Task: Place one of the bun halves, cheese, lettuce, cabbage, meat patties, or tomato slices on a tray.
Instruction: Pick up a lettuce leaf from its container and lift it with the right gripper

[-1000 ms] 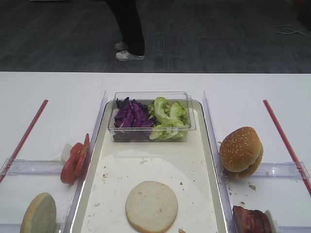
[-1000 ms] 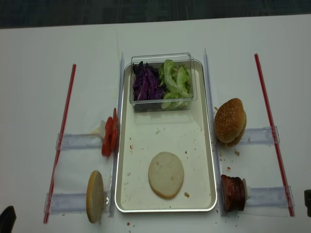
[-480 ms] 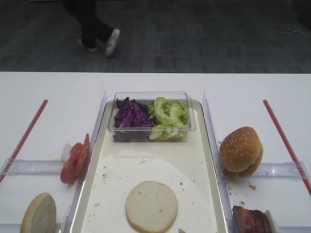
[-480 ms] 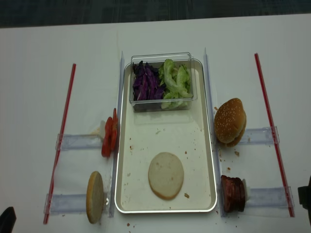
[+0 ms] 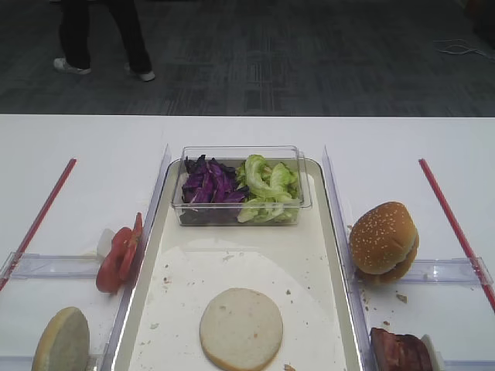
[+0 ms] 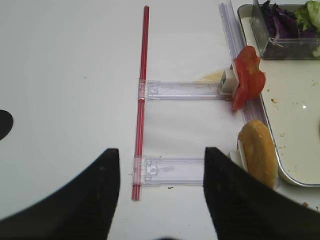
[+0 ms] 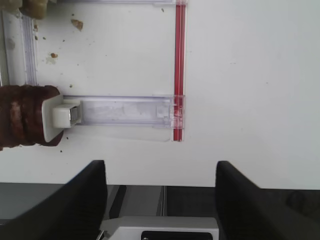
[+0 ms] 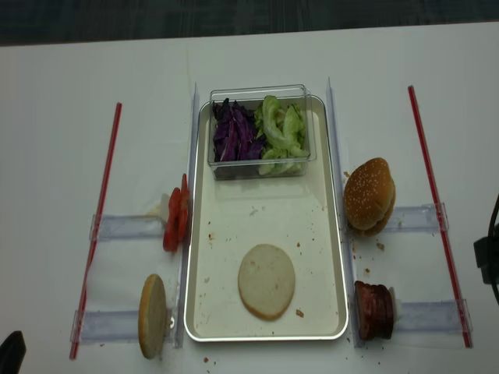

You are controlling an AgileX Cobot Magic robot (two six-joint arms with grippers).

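The cream tray [image 5: 255,247] [image 8: 265,218] lies in the middle, and a flat bun half [image 5: 241,328] [image 8: 267,280] rests on it. At its far end a clear tub holds purple cabbage [image 5: 209,185] and green lettuce [image 5: 267,187]. Tomato slices [image 5: 120,255] [image 6: 248,77] and another bun half [image 5: 60,340] [image 6: 257,152] stand on edge left of the tray. Seeded bun halves [image 5: 384,239] and meat patties [image 7: 25,116] [image 8: 374,309] stand to its right. I cannot make out cheese. My right gripper [image 7: 160,175] [image 8: 487,257] is open over the table's front edge, right of the patties. My left gripper [image 6: 162,170] is open and empty.
Red strips [image 8: 433,202] [image 8: 97,226] run along both outer sides of the table. Clear plastic rails [image 7: 125,111] [image 6: 175,170] hold the food stacks beside the tray. A person [image 5: 104,35] walks on the floor beyond the table.
The right gripper has moved farther up the right edge of the realsense view. The person in the background has walked to the left. The food has not moved.
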